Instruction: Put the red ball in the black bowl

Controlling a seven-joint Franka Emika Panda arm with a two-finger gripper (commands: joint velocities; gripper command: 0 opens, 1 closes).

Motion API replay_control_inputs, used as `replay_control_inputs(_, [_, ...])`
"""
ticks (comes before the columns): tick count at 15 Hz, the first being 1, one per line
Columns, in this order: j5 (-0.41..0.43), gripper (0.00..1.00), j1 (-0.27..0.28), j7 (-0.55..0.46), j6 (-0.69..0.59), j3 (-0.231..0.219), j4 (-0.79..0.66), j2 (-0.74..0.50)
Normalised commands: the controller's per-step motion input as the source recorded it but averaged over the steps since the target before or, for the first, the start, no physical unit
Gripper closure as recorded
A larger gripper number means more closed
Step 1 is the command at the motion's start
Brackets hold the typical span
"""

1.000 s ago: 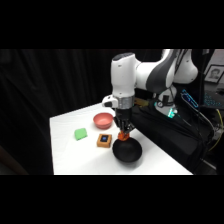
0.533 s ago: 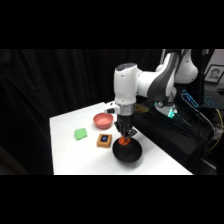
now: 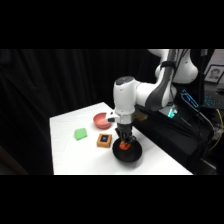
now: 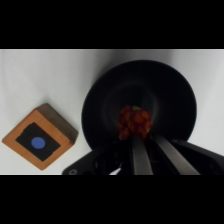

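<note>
Two fingers (image 4: 134, 152) pinched the red ball (image 4: 134, 121) low inside the black bowl (image 4: 172, 85) on the worktop (image 3: 80, 155).

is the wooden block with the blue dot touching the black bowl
Apart. In the wrist view a strip of white table shows between the square wooden block with the blue dot and the rim of the wide glossy black bowl.

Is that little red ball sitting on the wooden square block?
No. In the wrist view the red ball is inside the black bowl, while the wooden square block lies apart on the table.
</note>
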Motion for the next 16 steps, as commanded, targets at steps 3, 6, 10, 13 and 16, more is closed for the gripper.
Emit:
replay_control_inputs(3, [-0.024,0.66,-0.024,-0.08,0.07,0.017,0.12,0.11])
replay_control_inputs(6, [-0.011,0.44,-0.022,-0.11,-0.05,0.05,0.09,0.0])
replay_control_inputs(10, [-0.036,0.11,0.0,-0.07,-0.21,0.044,0.07,-0.11])
replay_control_inputs(13, [-0.039,0.0,0.008,-0.05,-0.31,0.029,0.04,-0.24])
replay_control_inputs(16, [-0.04,0.0,0.016,-0.02,-0.33,0.014,0.02,-0.33])
